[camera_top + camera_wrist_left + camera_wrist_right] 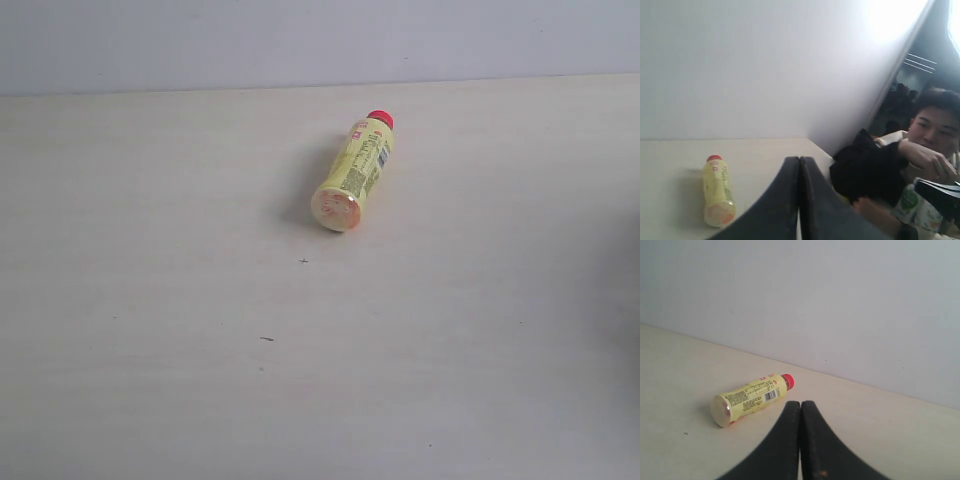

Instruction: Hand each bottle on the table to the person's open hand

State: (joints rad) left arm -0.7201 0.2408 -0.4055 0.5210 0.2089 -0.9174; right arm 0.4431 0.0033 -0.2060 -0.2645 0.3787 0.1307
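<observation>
**One yellow bottle down on the table, both robot hands pressed shut**

Lying on its side on the pale table [150, 350]: a yellow bottle [353, 172], a little toward 1 o'clock from the middle of the exterior view. Red cap [380, 120] aimed at 1 o'clock, toward the plain grey wall [300, 40] at the far edge. Round base turned to 7 o'clock, nearer the camera. Printed label and a barcode along the flank. Soft shadow on the 9 o'clock side. Touching the table only. A few tiny dark specks [303, 261] on the faint wood grain at 6 to 7 o'clock of the base, apart from the bottle.

Left hand [799, 162]: two black fingers pressed flat together along a single seam, with nothing between them. Yellow bottle also in that wrist view, well apart from the fingers and untouched. Past the table's edge there, a person [935, 131] in a black sleeve [865, 170]. Person's hand [927, 161] bent downward, just above a small bottle [909, 201] with a green-and-white label. Palm spread or curled: impossible to tell through the blur. Held or merely beside the small bottle: equally unclear.

Right hand [800, 407]: fingers likewise closed against each other, empty. Yellow bottle near those fingertips but clear of them, base toward the wrist camera and cap toward the wall.
</observation>
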